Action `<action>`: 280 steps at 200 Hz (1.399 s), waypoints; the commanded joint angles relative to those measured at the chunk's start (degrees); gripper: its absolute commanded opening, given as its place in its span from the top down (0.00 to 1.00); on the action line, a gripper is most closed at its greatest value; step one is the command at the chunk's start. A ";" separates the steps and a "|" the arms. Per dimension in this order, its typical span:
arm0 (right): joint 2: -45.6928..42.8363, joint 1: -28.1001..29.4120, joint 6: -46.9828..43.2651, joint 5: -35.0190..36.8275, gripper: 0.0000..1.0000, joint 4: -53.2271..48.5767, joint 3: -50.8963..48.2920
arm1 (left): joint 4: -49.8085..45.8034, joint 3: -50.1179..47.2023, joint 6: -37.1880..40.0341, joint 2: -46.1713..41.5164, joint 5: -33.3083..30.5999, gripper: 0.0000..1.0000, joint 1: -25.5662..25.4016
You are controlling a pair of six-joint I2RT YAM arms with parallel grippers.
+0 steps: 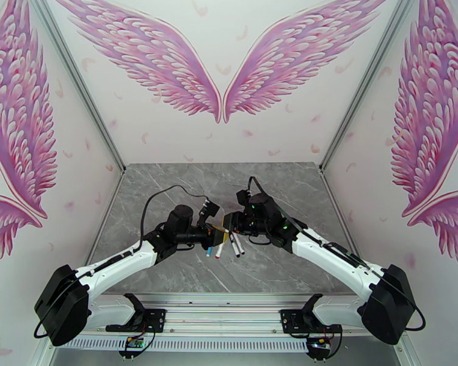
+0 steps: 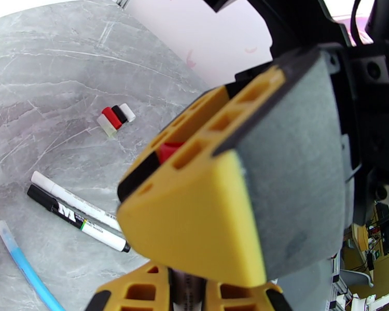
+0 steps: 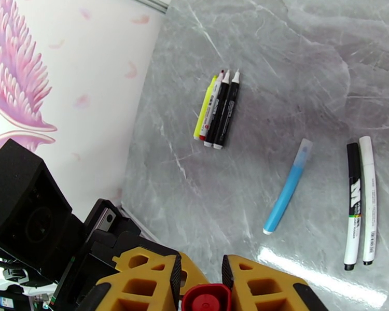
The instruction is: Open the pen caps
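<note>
My right gripper (image 3: 204, 286) is shut on a red pen cap (image 3: 207, 300), which sits squeezed between its yellow fingers. The left wrist view has the same red cap (image 2: 168, 150) wedged in those big yellow fingers (image 2: 205, 213). My left gripper (image 2: 186, 281) is shut on a pen whose grey barrel (image 2: 186, 288) pokes up between its fingers. Both grippers meet above the table's middle, left gripper (image 1: 215, 234) facing right gripper (image 1: 230, 222). Several loose pen caps (image 2: 115, 117), red, black and white, lie together on the table.
A blue pen (image 3: 288, 195) lies beside a black pen (image 3: 353, 203) and a white pen (image 3: 369, 198). A bundle of yellow, white and black pens (image 3: 218, 110) rests near the wall. The grey marble table (image 1: 168, 269) is walled on three sides.
</note>
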 commanded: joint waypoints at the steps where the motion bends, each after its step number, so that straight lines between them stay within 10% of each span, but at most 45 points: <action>1: -0.10 0.61 -0.03 0.04 0.72 0.80 -0.75 | 1.27 0.75 -0.58 -0.09 -0.23 0.92 0.06; 117: -1.97 0.61 1.10 -0.93 0.84 3.05 -0.83 | 1.25 -0.24 -0.97 1.42 -0.23 0.67 -1.16; 196: -4.24 0.48 0.40 0.75 0.85 4.46 -2.63 | 1.40 -0.79 -0.72 -0.01 0.24 0.96 -1.20; 280: -12.13 -1.96 -11.28 -7.23 0.84 6.16 -1.63 | -6.44 1.19 4.28 -2.27 0.08 0.96 -2.87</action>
